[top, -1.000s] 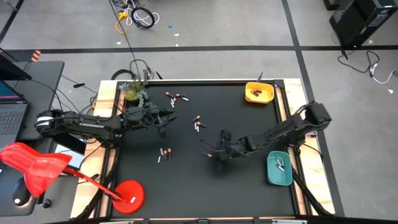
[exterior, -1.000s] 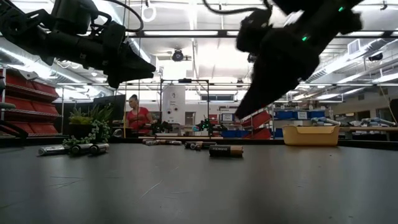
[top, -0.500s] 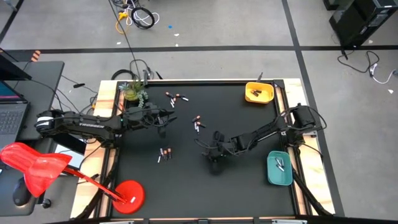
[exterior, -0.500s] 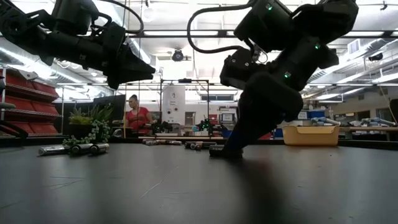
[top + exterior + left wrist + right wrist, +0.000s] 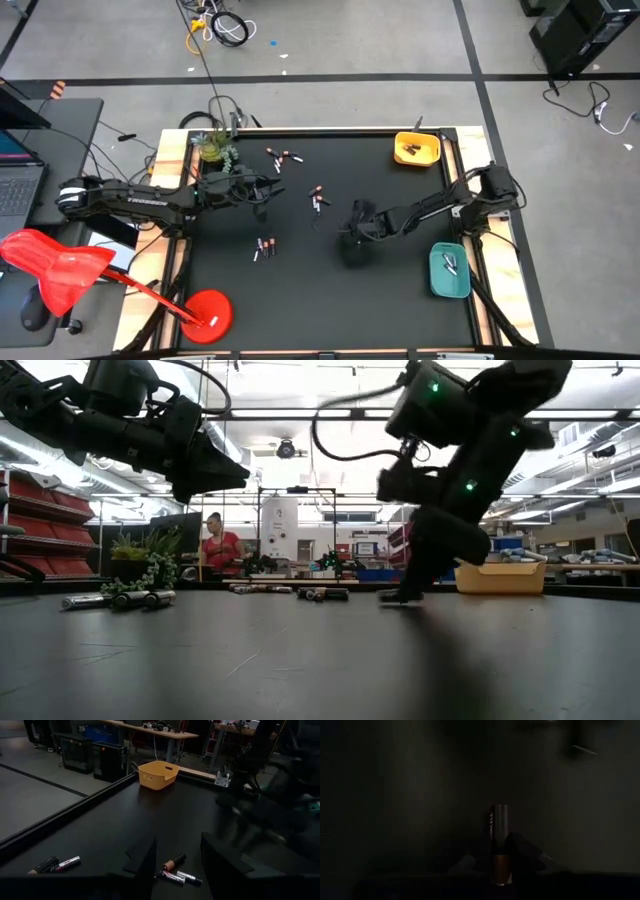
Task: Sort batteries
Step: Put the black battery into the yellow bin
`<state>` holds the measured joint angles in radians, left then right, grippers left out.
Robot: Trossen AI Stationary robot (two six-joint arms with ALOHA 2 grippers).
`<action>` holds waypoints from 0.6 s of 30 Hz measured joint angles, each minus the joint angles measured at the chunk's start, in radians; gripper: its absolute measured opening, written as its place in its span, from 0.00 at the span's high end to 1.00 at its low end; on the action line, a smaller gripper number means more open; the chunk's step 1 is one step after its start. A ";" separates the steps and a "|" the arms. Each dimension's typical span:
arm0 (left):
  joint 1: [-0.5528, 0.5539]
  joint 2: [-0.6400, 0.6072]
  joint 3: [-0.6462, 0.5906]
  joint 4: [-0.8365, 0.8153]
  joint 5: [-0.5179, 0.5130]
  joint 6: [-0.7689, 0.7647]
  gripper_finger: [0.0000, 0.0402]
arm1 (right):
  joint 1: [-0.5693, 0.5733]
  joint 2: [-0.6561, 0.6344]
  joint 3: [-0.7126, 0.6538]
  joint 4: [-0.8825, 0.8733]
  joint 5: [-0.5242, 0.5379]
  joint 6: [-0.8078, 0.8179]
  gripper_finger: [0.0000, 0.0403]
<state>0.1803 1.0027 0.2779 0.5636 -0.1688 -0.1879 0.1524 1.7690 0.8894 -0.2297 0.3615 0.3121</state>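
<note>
Small batteries lie on the black table in loose groups: near the far edge [image 5: 283,156], in the middle [image 5: 318,197] and toward the near left [image 5: 264,247]. My left gripper [image 5: 262,192] hangs open above the table, with three of the middle batteries [image 5: 173,862] showing between its fingers. My right gripper [image 5: 352,222] is low over the middle of the table [image 5: 402,596], shut on a black-and-copper battery [image 5: 499,832]. The yellow tray [image 5: 416,149] sits at the far right corner. The teal tray [image 5: 449,270] sits at the near right and holds some batteries. My right gripper pinches the black-and-copper battery between its two fingers [image 5: 520,852] at its copper end [image 5: 500,864]. The fingers lie along the battery, and its black end sticks out past the fingertips. In the low view it is close above the table; whether it is lifted clear I cannot tell.
A small potted plant [image 5: 213,148] stands at the table's far left corner. Raised wooden rails [image 5: 461,150] run along the table's sides. A person in red [image 5: 218,548] stands far behind the table. There is bare black table between the middle batteries and the teal tray.
My right gripper came down onto the black-and-copper battery lying mid-table and took hold of it. It then moved with it a little toward the table's right and far edges. The battery is gone from where it lay. The left arm kept still.
</note>
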 joint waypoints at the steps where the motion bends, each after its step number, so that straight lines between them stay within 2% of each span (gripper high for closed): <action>1: 0.000 0.000 0.000 -0.001 0.000 0.000 0.61 | -0.009 -0.025 -0.002 -0.040 0.029 -0.004 0.89; 6: 0.000 0.000 0.000 0.000 0.000 0.000 0.61 | -0.069 -0.199 0.003 -0.211 0.193 -0.025 0.89; 10: 0.000 0.000 0.000 0.000 0.000 0.000 0.61 | -0.184 -0.332 0.004 -0.357 0.314 -0.021 0.89; 14: 0.000 0.000 0.000 0.000 0.000 0.000 0.61 | -0.349 -0.402 0.004 -0.467 0.320 0.001 0.89; 18: 0.000 0.000 0.000 0.000 0.000 0.000 0.61 | -0.509 -0.428 0.004 -0.490 0.330 -0.003 0.87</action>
<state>0.1803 1.0027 0.2779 0.5636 -0.1688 -0.1879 -0.3566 1.3415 0.8932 -0.7192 0.6918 0.3091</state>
